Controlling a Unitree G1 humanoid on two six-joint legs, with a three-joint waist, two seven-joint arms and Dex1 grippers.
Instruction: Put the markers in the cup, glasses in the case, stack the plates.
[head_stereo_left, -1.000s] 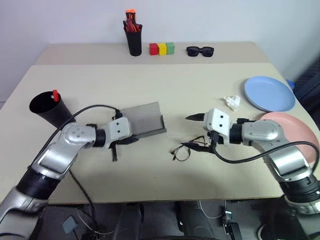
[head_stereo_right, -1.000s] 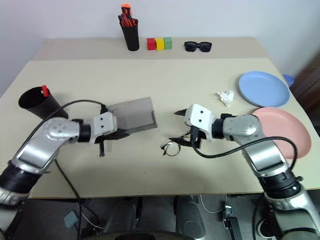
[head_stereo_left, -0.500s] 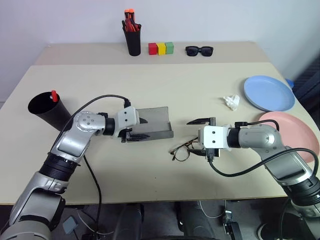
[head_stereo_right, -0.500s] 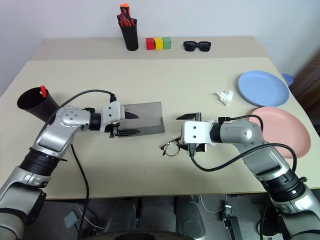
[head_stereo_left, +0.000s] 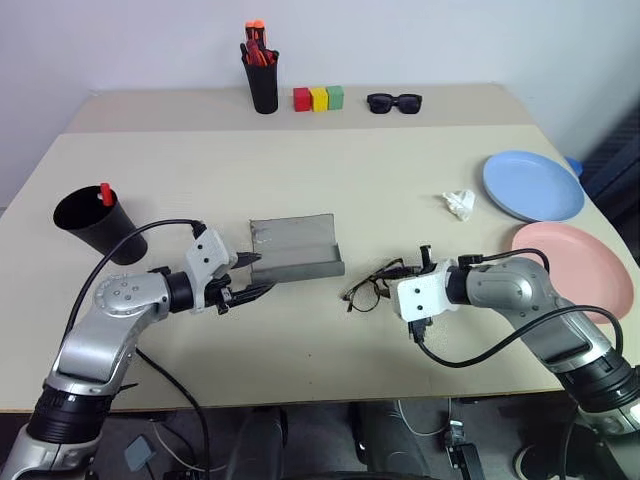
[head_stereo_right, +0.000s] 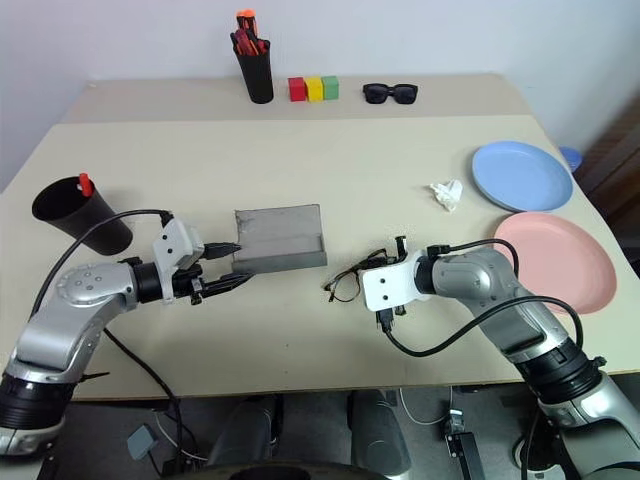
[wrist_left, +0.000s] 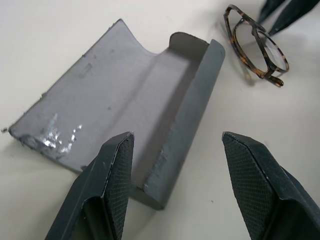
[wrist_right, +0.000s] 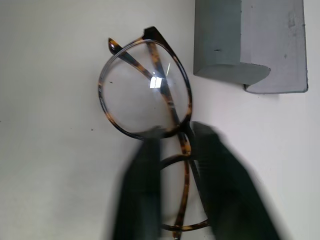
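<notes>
The grey case (head_stereo_left: 295, 250) lies open on the table, lid flat. My left gripper (head_stereo_left: 255, 274) hovers just to its left, open and holding nothing; in the left wrist view its fingers (wrist_left: 112, 170) frame the case (wrist_left: 125, 90). The thin-rimmed glasses (head_stereo_left: 368, 292) lie to the right of the case, and my right gripper (head_stereo_left: 408, 266) is partly closed over their frame (wrist_right: 150, 90) near the bridge. At far left stands the black cup (head_stereo_left: 92, 222), a red marker (head_stereo_left: 105, 191) sticking out of it. The blue plate (head_stereo_left: 532, 185) and the pink plate (head_stereo_left: 572, 268) sit side by side at right.
Along the back edge stand a black pen holder (head_stereo_left: 264, 78) with orange-red pens, three coloured blocks (head_stereo_left: 318, 97) and black sunglasses (head_stereo_left: 397, 101). A crumpled white scrap (head_stereo_left: 460, 203) lies left of the blue plate. Bare tabletop lies in front of the case.
My left gripper has let go of the case and drawn back to its left, staying open. My right gripper has dropped onto the glasses and partly closed over them.
</notes>
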